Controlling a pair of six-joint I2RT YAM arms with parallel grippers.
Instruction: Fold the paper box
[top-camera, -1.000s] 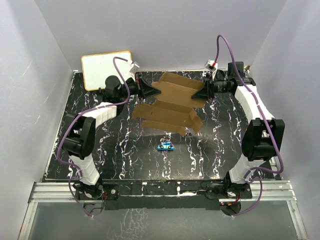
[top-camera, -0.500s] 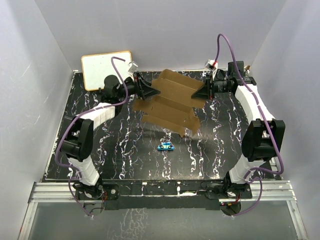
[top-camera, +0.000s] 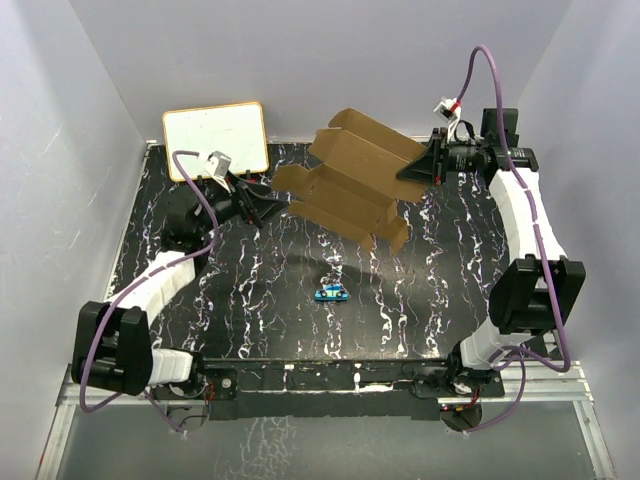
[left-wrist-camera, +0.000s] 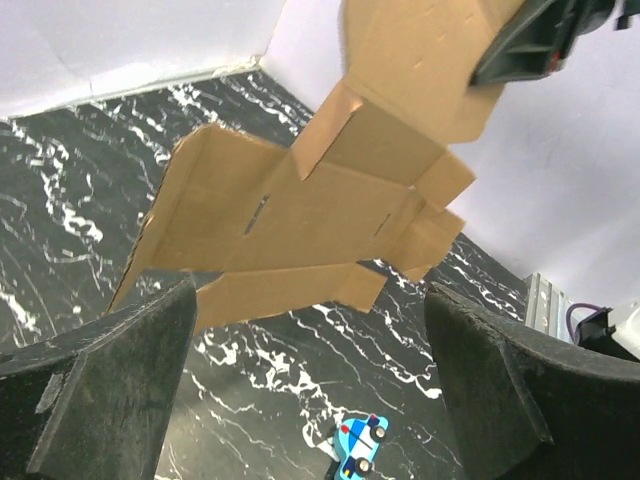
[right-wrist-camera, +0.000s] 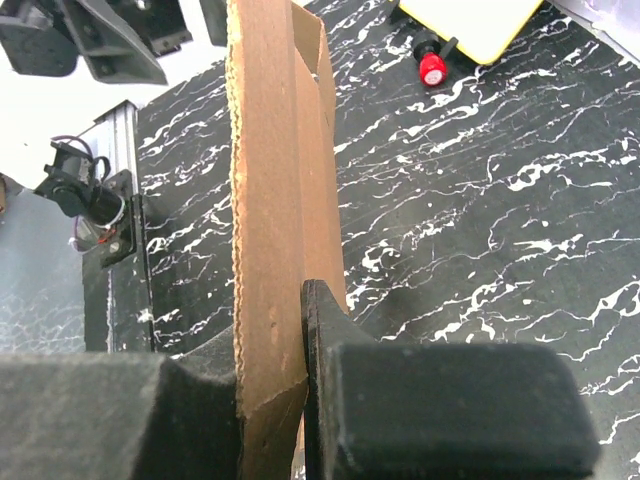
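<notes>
The paper box (top-camera: 350, 185) is a flat brown die-cut sheet with flaps, hanging tilted above the back middle of the table. My right gripper (top-camera: 413, 171) is shut on its right edge; in the right wrist view the cardboard (right-wrist-camera: 272, 180) stands edge-on, pinched in that gripper (right-wrist-camera: 275, 390). My left gripper (top-camera: 255, 208) is open, to the left of the sheet and apart from it. In the left wrist view the sheet (left-wrist-camera: 290, 215) hangs ahead of that gripper (left-wrist-camera: 310, 400), whose wide jaws hold nothing.
A white board with a tan frame (top-camera: 215, 140) leans at the back left. A small blue toy car (top-camera: 330, 292) sits mid-table, below the sheet's near edge (left-wrist-camera: 358, 448). A red-capped object (right-wrist-camera: 432, 68) lies by the board. Grey walls close three sides.
My left gripper has let go of the sheet, opened wide and drawn back to the left. My right gripper has raised the sheet higher above the table.
</notes>
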